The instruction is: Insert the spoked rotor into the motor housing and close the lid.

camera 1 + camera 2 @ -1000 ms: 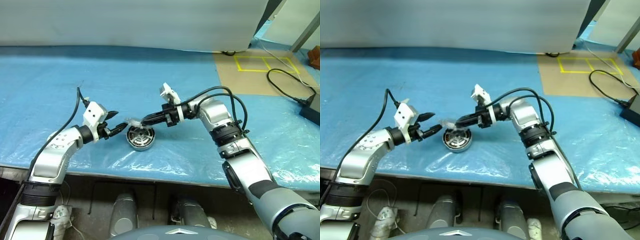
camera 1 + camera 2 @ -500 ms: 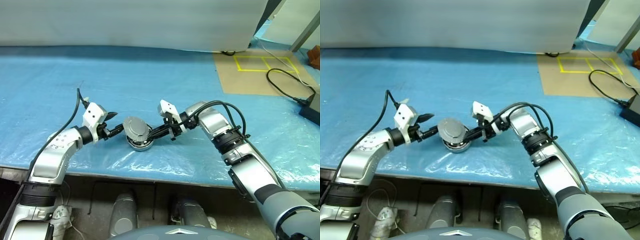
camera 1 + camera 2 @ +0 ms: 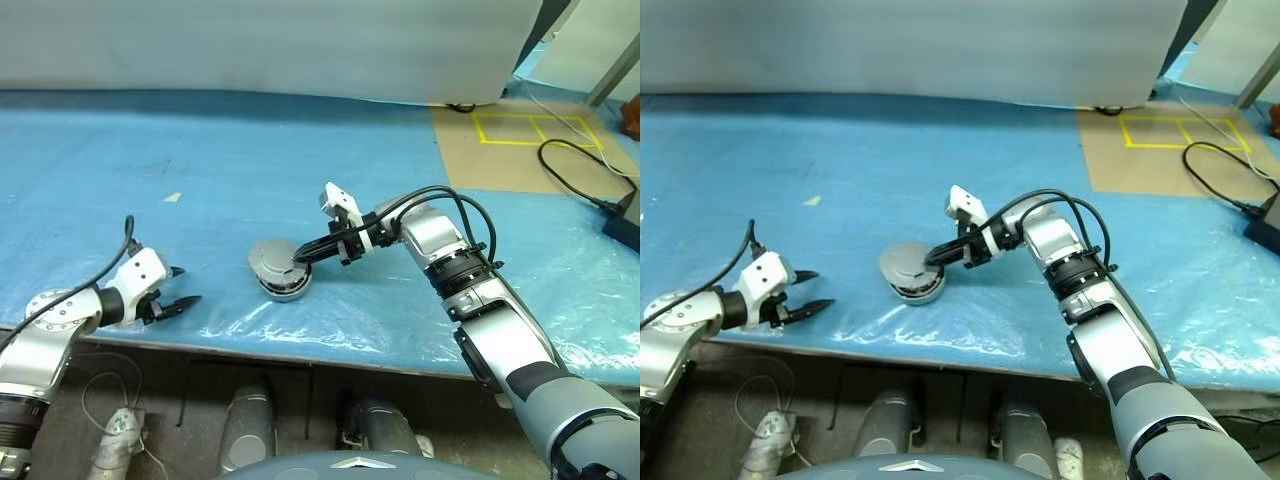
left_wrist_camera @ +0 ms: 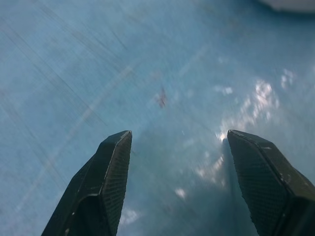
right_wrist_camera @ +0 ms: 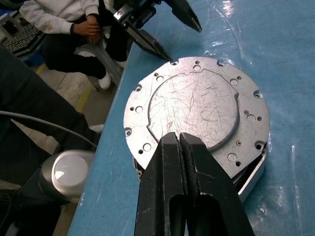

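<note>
Closed right end effector presses on round scratched silver metal lid, which sits skewed on the motor housing. Pushing off-centre could tip it or slide the assy; open left end effector is well apart on the blue-covered desk, gives no support.

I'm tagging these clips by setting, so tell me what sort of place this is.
Probably a robotics lab or test workshop: a workbench under blue plastic sheeting, yellow tape squares on brown board, a cable and power brick, and a seated person beside the bench.

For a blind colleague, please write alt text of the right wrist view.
The right tool, its two black fingers shut together, rests on a round, scratched silver lid lying on the motor housing on a blue table cover. Beyond the lid is the open left tool, and past the table edge a seated person.
</note>
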Robot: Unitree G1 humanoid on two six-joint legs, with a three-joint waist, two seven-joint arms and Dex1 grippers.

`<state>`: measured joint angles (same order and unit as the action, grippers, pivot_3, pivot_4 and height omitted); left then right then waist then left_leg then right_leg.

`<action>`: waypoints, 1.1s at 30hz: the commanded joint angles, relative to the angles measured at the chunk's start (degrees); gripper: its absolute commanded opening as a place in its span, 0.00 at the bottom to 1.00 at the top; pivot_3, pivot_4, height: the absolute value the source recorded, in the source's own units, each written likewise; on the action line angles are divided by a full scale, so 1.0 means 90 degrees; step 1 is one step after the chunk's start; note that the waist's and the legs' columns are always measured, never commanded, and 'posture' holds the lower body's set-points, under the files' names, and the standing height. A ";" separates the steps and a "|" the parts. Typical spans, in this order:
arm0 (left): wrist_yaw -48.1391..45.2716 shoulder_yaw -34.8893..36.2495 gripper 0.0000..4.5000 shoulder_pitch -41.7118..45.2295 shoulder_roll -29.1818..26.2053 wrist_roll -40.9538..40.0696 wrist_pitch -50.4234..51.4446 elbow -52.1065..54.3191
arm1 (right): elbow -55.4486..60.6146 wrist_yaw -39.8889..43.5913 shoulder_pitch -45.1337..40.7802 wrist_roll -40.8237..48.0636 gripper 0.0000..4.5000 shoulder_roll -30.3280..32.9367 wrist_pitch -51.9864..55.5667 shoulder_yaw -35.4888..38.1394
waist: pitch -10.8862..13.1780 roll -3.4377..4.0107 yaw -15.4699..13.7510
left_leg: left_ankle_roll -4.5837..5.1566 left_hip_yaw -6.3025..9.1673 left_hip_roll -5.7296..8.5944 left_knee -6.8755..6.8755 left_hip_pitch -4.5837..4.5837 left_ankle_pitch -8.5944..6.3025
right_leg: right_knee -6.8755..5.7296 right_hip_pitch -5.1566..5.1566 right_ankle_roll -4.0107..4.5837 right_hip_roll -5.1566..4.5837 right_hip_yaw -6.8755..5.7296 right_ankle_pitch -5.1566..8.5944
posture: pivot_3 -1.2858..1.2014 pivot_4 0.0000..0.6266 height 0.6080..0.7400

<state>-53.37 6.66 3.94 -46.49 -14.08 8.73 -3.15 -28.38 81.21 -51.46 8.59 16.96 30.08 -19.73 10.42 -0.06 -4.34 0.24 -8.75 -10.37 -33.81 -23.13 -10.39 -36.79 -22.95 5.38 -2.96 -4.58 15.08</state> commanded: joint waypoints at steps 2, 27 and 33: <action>-0.0236 0.0336 0.73 0.0280 0.0119 -0.0556 -0.0089 0.0356 | 0.0336 0.0120 -0.0057 0.0218 0.00 0.0103 0.0163 0.0119 | 0.0000 -0.0001 0.0023 | -0.0015 0.0000 0.0000 0.0001 0.0001 0.0009 | -0.0001 -0.0001 0.0000 0.0000 0.0000 0.0000 | 0.52 0.24 1.00; -0.0891 0.0074 0.73 0.0558 0.0174 -0.0702 0.0023 0.0741 | -0.1517 -0.1533 -0.0975 0.0005 0.00 -0.2005 -0.0775 0.0287 | -0.0004 -0.0008 0.0052 | -0.0023 -0.0005 0.0005 0.0027 -0.0001 0.0012 | 0.0000 -0.0013 -0.0001 -0.0003 0.0001 0.0000 | 0.52 0.24 1.00; -0.0930 0.0083 0.73 0.0369 0.0175 -0.0779 0.0048 0.0981 | -0.1540 -0.1235 -0.0945 -0.0203 0.00 -0.1826 -0.0951 0.0127 | -0.0004 -0.0008 0.0052 | -0.0024 -0.0005 0.0005 0.0028 0.0004 0.0012 | -0.0001 -0.0011 0.0000 -0.0002 0.0001 0.0000 | 0.52 0.24 1.00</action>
<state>-61.58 6.65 7.73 -44.72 -20.26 9.46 3.73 -43.75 68.78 -59.36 7.24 0.26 22.57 -18.37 10.38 -0.13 -3.88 0.03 -8.79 -10.32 -33.55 -23.10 -10.28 -36.79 -23.05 5.38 -2.98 -4.57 15.08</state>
